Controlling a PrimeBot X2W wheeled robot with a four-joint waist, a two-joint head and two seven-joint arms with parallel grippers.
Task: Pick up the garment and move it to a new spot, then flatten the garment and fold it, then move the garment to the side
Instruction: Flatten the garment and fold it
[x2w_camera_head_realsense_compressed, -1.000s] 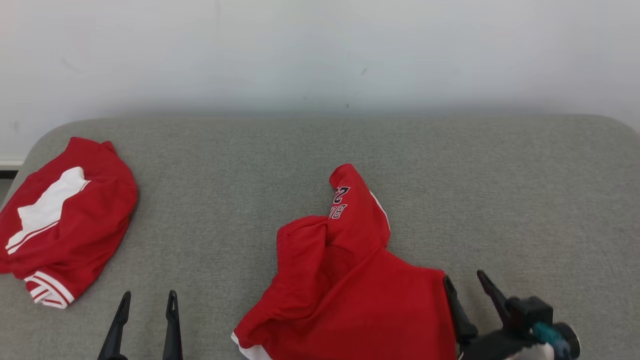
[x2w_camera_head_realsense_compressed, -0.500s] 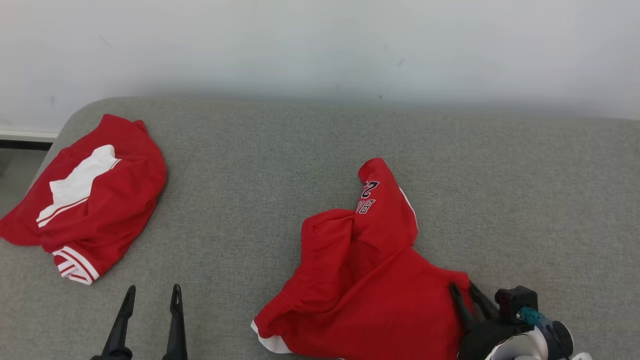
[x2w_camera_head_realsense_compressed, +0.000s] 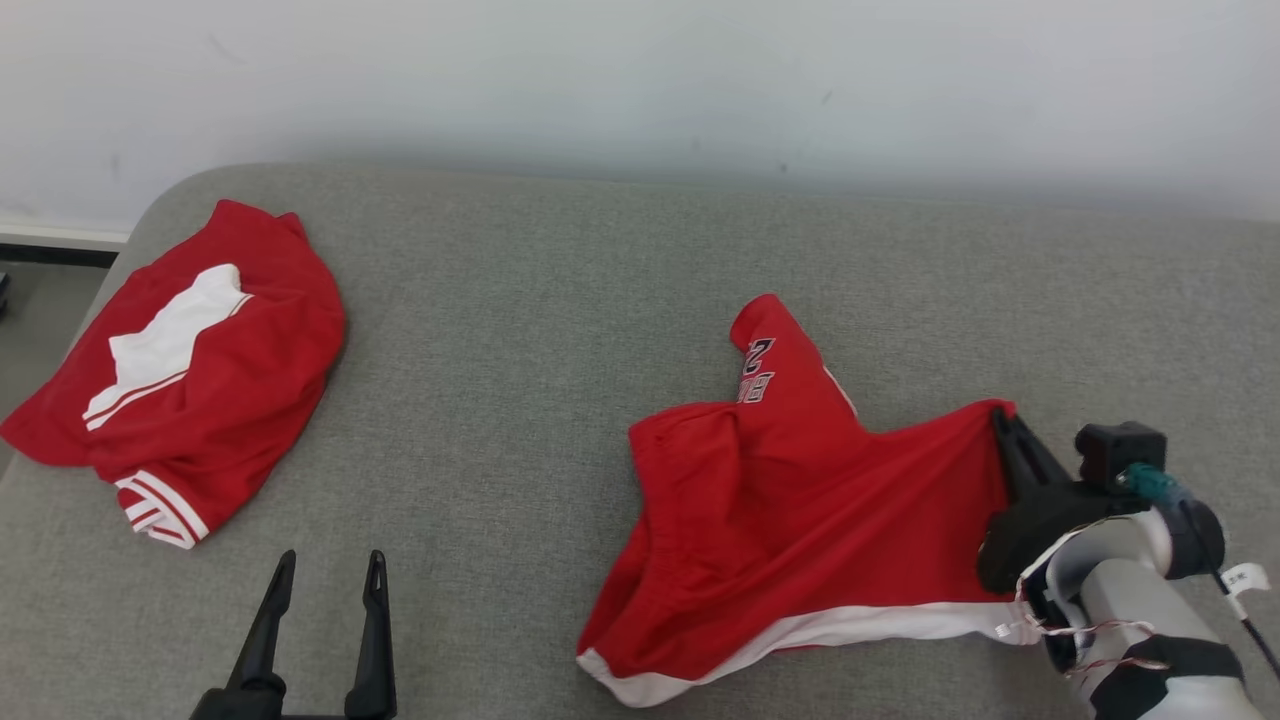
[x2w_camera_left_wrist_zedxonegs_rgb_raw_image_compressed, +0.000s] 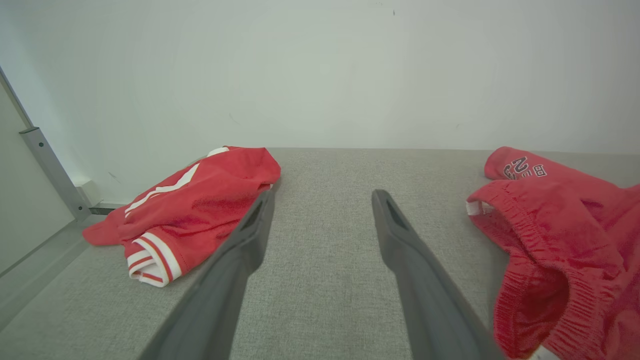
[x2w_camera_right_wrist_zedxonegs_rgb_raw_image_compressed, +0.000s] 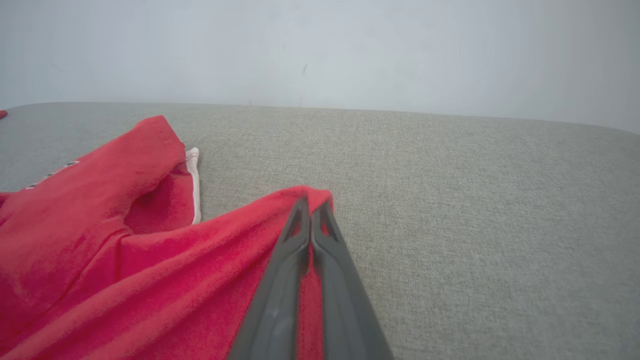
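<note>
Right of the tabletop's middle, toward the near edge: the red garment, a pair of shorts with a white hem band and dark lettering on the leg pointing to the far edge. Partly spread, creased, with the elastic waistband toward the left edge and gaping open in the left wrist view. Drawn into taut ridges toward its right-hand corner.

Pinched at that corner by the right gripper, fingers pressed together on a fold of red cloth, no gap left between the tips. In the right wrist view, cloth rising to the fingertips and humped over them; further left, resting on the grey fabric. Behind the fingers, a pale forearm with thin wires, coming in from the near right corner.

At the near edge, left of the middle: the left gripper, fingers spread wide, holding nothing, pointing to the far edge, well apart from both pieces of clothing. Held well above the tabletop, not touching it.

By the left edge, toward the far left corner: a second red garment, bunched, with a white panel on top and red-and-white striped ribbing at its near end. Well apart from the shorts.

Beyond the far edge, a plain pale wall.
</note>
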